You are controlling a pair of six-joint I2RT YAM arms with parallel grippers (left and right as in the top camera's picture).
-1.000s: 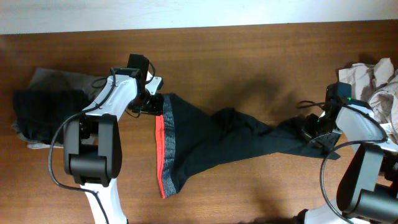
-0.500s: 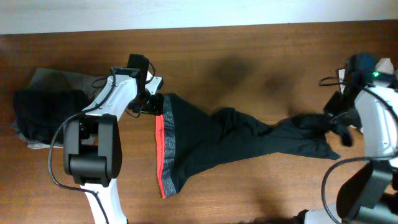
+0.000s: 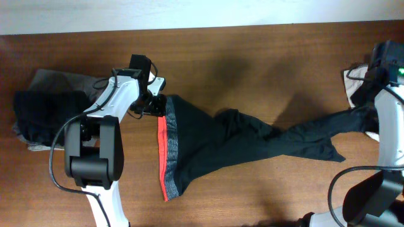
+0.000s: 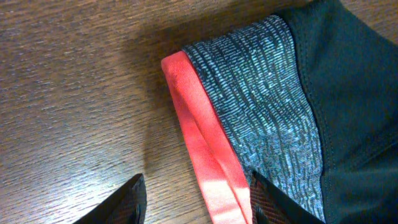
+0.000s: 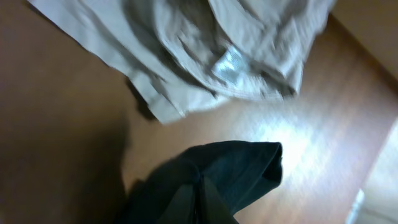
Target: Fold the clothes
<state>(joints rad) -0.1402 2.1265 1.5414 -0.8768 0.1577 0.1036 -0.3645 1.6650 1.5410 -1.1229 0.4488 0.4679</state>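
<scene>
The long black stretchy leggings (image 3: 240, 148) lie across the brown wooden table (image 3: 252, 50). Their grey knit waistband (image 3: 172, 135) and its bright red-orange lining (image 4: 208, 168) are on the left, and the legs run off to the right. The right gripper (image 3: 368, 115) is pressed together on the thin end of one leg. It seems to hold that end well off the table, so the leg is pulled long. The left gripper (image 4: 199, 202) has its fingers spread, down low by the top corner of the waistband. The red edge lies between them, but nothing is pinched. I think this is the step of pulling the leggings straight and flat before the first fold. Next, the left gripper should close on the waistband corner so the cloth cannot slide, and the twisted middle needs smoothing. The table is smooth dark wood, with a plain white wall (image 3: 189, 12) behind it. A heap of dark and grey clothes (image 3: 44, 110) sits at the left edge, and a crumpled beige garment (image 5: 205, 56) lies at the right.
</scene>
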